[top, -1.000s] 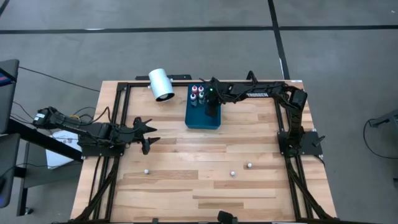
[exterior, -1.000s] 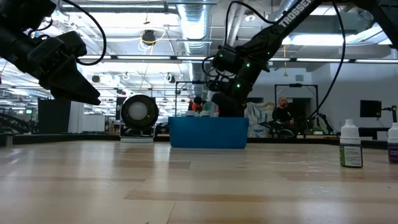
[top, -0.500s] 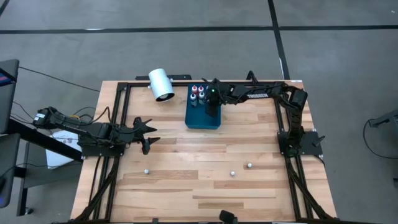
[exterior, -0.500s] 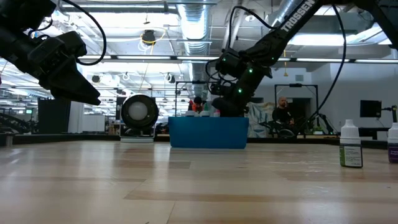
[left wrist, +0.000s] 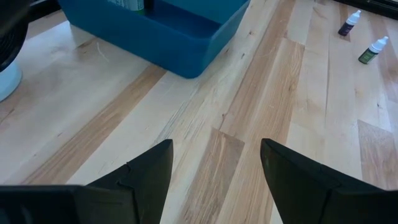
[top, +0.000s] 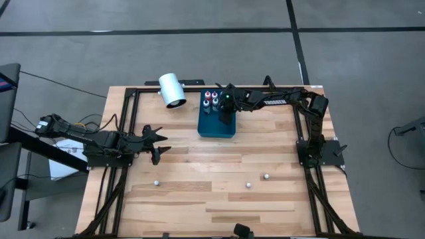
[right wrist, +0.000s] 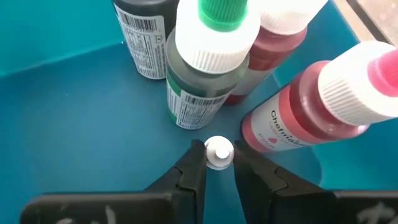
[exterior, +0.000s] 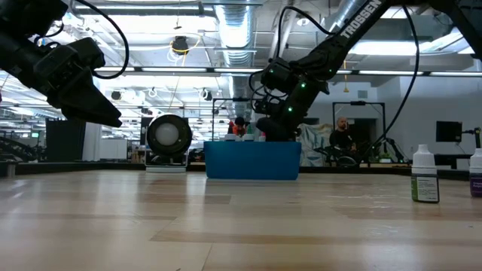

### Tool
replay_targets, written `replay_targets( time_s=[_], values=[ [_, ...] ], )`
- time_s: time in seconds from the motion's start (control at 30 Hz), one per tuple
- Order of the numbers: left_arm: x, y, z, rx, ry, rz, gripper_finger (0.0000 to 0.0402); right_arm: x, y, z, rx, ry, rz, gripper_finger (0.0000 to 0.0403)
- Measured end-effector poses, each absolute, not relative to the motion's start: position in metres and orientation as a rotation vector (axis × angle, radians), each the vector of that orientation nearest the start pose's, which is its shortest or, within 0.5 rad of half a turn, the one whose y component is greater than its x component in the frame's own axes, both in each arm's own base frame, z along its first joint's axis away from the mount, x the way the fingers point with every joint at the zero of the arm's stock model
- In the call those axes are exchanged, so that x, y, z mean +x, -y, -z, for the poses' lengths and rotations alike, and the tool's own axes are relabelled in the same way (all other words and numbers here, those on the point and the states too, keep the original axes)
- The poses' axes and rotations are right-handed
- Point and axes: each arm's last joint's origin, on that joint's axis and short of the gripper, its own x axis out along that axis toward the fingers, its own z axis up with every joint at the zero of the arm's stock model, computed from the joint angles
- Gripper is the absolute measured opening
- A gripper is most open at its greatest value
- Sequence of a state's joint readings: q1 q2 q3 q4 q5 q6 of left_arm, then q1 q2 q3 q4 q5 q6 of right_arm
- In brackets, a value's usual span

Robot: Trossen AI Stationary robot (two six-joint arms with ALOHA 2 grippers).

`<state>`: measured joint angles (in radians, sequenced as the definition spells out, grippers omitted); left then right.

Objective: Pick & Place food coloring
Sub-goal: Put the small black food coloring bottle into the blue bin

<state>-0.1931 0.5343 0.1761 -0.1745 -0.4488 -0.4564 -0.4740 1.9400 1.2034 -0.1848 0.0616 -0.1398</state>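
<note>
Right arm is seen stretched from its base at the right edge of the surface [top: 199, 192] across toward the far centre, wrist bent down. Right claw [right wrist: 218, 163] is pointed downward, fingers [right wrist: 189, 171] pinched close together on a small white tip. Left arm is extended low from the left side; left claw [left wrist: 214, 168] is held above the surface, fingers spread apart, nothing between them.

Your wooden table [top: 199, 192] carries the blue tray [top: 217, 126], a white cylinder [top: 172, 89], and three loose bottles [top: 266, 177].
</note>
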Motion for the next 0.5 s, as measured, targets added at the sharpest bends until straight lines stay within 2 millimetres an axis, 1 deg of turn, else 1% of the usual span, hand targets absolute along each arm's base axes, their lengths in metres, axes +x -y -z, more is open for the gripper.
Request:
replay_targets(
  time_s=[0.2, 0.5],
  values=[
    [0.1242, 0.0115, -0.1606, -0.276, -0.438, -0.358, 0.0234, 0.3512, 0.1817, -0.1525, 0.066, -0.942, 0.42, 0.0091],
    [0.1242, 0.0115, -0.1606, -0.276, -0.438, -0.358, 0.0234, 0.3512, 0.1817, -0.1525, 0.052, -0.946, 0.413, 0.0107]
  ],
)
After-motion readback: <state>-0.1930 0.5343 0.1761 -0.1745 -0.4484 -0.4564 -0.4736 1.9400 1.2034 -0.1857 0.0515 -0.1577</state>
